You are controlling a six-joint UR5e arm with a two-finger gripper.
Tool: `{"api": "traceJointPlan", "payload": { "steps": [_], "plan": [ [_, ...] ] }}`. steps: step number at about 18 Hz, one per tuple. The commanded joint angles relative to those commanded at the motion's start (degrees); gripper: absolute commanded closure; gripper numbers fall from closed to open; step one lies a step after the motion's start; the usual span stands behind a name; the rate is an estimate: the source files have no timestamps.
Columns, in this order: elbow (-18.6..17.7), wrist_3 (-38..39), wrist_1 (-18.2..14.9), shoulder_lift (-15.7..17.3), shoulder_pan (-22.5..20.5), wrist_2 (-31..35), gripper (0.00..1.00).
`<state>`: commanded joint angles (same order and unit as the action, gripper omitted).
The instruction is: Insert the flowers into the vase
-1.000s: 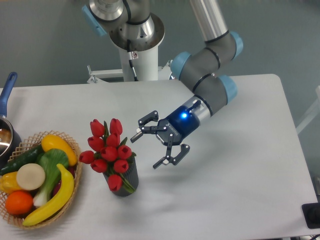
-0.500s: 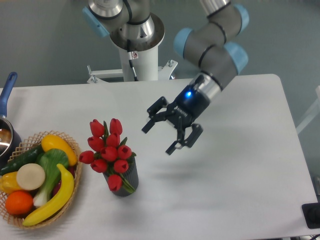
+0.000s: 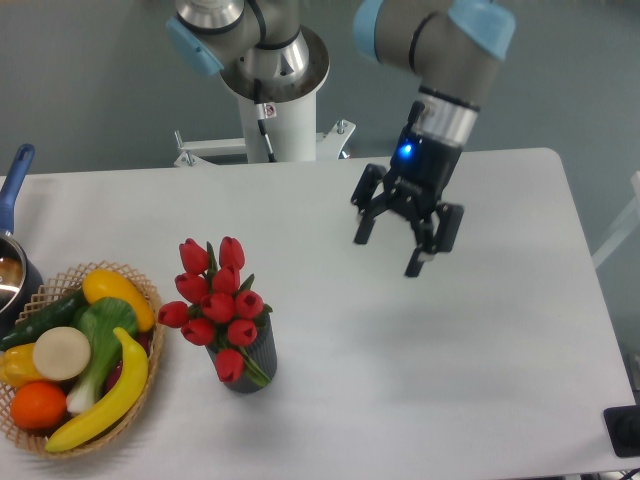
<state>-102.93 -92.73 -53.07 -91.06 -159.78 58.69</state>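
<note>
The flowers (image 3: 214, 300), a tight bunch of red tulip buds with green leaves, stand in the vase (image 3: 250, 362), a small dark ribbed cylinder at the front left of the white table. The buds spread wider than the vase and hide its mouth. My gripper (image 3: 388, 252) hangs open well to the right of the flowers and farther back, above the table's middle. Its fingers point downward with nothing between them.
A wicker basket (image 3: 150, 300) of plastic fruit and vegetables sits at the front left, close beside the vase. A blue-handled metal pot (image 3: 14, 190) shows at the left edge. The robot's white base column (image 3: 280, 120) stands at the table's back. A dark object (image 3: 624, 430) lies at the front right corner.
My gripper has lifted and swung away from the flowers toward the back right, turning from sideways to pointing downward. It stays open. The flowers and vase have not moved.
</note>
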Motion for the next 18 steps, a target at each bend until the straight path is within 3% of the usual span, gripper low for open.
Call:
{"api": "traceJointPlan", "payload": {
  "steps": [4, 9, 14, 18],
  "plan": [
    [5.0, -0.7, -7.7, 1.3, -1.3, 6.3, 0.0],
    [6.3, -1.7, -10.9, 2.4, -2.9, 7.9, 0.0],
    [6.2, -11.3, -14.2, 4.0, -5.1, 11.5, 0.0],
    [5.5, -11.4, -14.4, 4.4, -5.5, 11.5, 0.0]
  ]
}}
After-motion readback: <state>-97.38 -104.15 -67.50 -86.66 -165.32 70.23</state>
